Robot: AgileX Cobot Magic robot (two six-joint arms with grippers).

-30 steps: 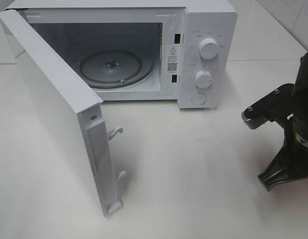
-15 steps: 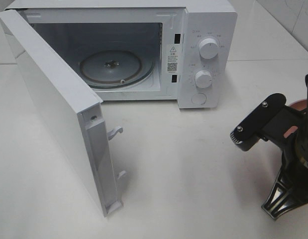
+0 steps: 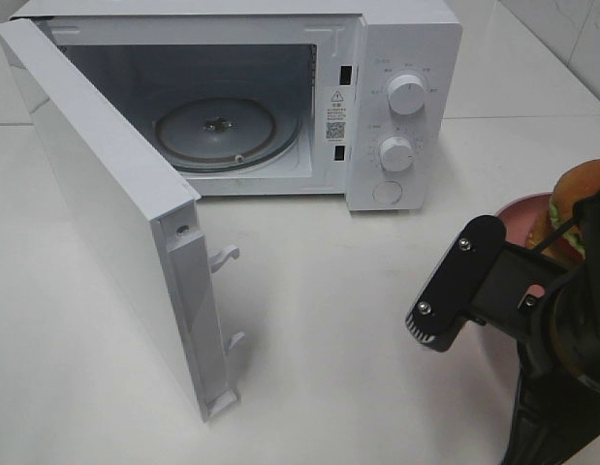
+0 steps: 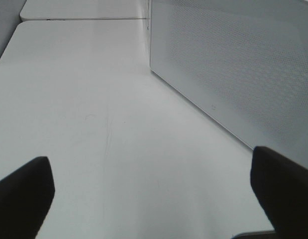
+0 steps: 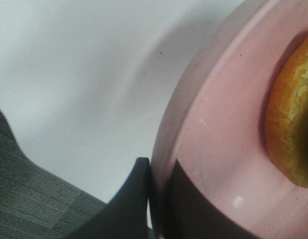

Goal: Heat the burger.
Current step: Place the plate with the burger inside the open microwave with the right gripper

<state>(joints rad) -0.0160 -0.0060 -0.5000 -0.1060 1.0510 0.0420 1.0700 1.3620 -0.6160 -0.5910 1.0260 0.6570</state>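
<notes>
Overhead view: microwave point(image 3: 406, 39) sits at 12 o'clock on the white counter point(image 3: 358, 320). Its door point(image 3: 106, 203) is swung fully open, running out toward 7 o'clock from the cavity. The glass turntable point(image 3: 217, 131) inside is bare. Two knobs point(image 3: 407, 94) are stacked on the control panel, on the 3 o'clock side of the cavity.

The burger point(image 3: 578, 199) is at 3 o'clock, against the frame edge, well apart from the microwave and roughly at 4 o'clock from it. It sits on a pink plate point(image 3: 521, 215). The right arm covers much of the plate from the 5 o'clock side.

Right hand point(image 5: 158, 172): clamped on the pink plate's rim, one finger outside the rim and one on the inner side, almost no gap. It grips the plate only, not the burger. The bun edge shows further in on the plate, clear of the fingers point(image 5: 136, 199). The plate looks tilted in the wrist view, possibly off the counter; I can't confirm that from these angles.

Left hand point(image 4: 153, 167): spread fully wide, nothing between the fingers, high over bare counter near the outer face of the door. It's not in the overhead view.
</notes>
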